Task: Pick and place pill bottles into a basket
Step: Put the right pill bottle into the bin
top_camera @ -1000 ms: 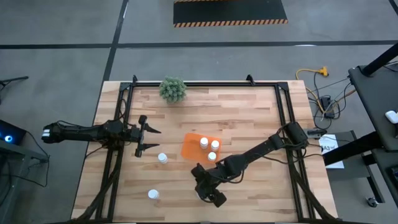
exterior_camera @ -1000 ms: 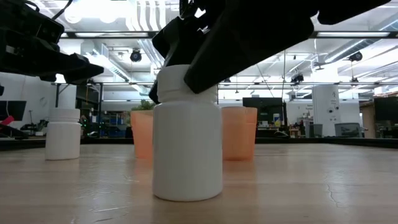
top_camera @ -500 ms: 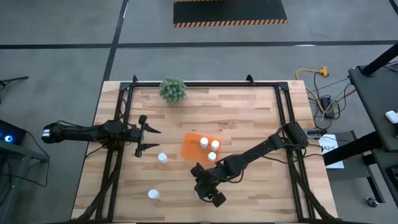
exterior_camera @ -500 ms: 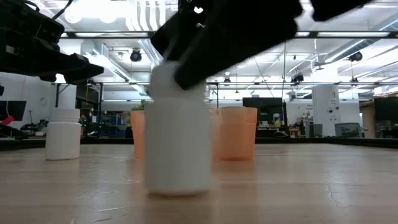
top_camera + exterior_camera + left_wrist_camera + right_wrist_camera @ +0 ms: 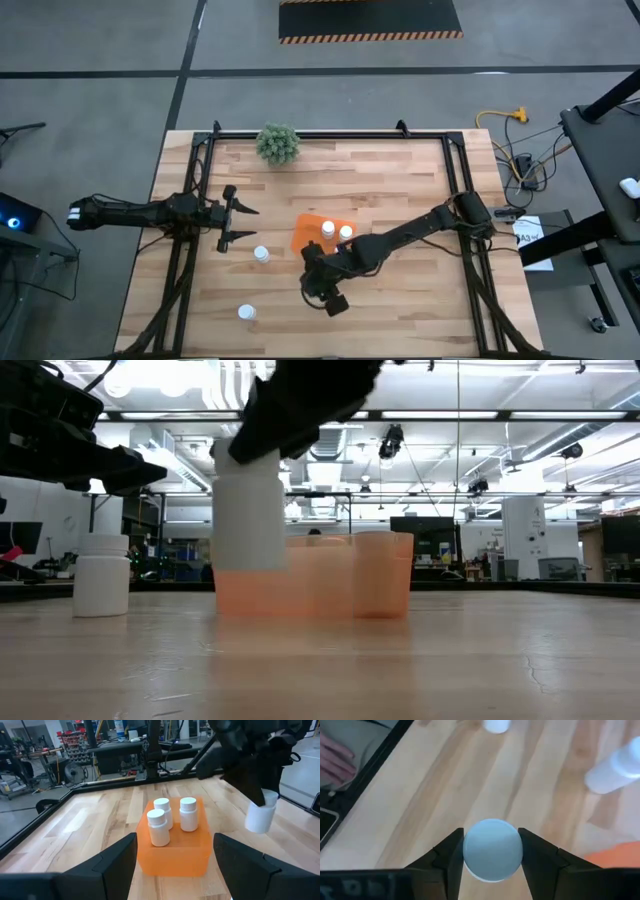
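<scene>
Just off the near corner of the orange basket point(image 5: 322, 236), right gripper point(image 5: 320, 287) has its fingers clamped on a pill bottle point(image 5: 250, 508), lifted clear of the table point(image 5: 420, 300) (low view shows air under it). Three white-capped bottles point(image 5: 170, 819) stand upright inside the basket. Two more sit on the wood: one point(image 5: 261, 254) near the basket's left edge, one point(image 5: 246, 312) toward the front-left. Left gripper point(image 5: 243, 224) hovers at the left side of the table, jaws apart, holding nothing, pointing at the basket. Green plant point(image 5: 278, 143) at the far edge.
</scene>
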